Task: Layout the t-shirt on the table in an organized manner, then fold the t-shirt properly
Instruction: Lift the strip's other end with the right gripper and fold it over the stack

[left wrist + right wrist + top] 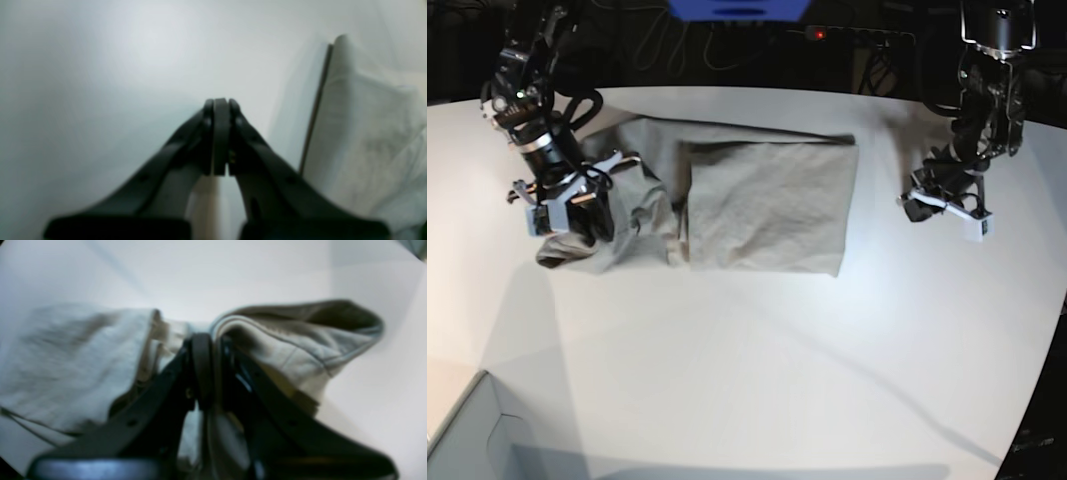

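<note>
Your right gripper (213, 340) is pinching the t-shirt (762, 205).

Its jaws are squeezing bunched cloth above the table (757, 360). Your left gripper (220, 103) is sitting with jaws pressed together, holding nothing, with the shirt lying off to its side.

One t-shirt (767, 200), one table (757, 360) (two arms (982, 110)).

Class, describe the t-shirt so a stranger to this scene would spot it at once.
Start with the large white table filling the base view. Toward its far edge lies the t-shirt, a grey-beige cloth folded into a flat rectangle, with a bunched end pinched in the right gripper. It is the only fabric there; the left gripper is shut on nothing.
</note>
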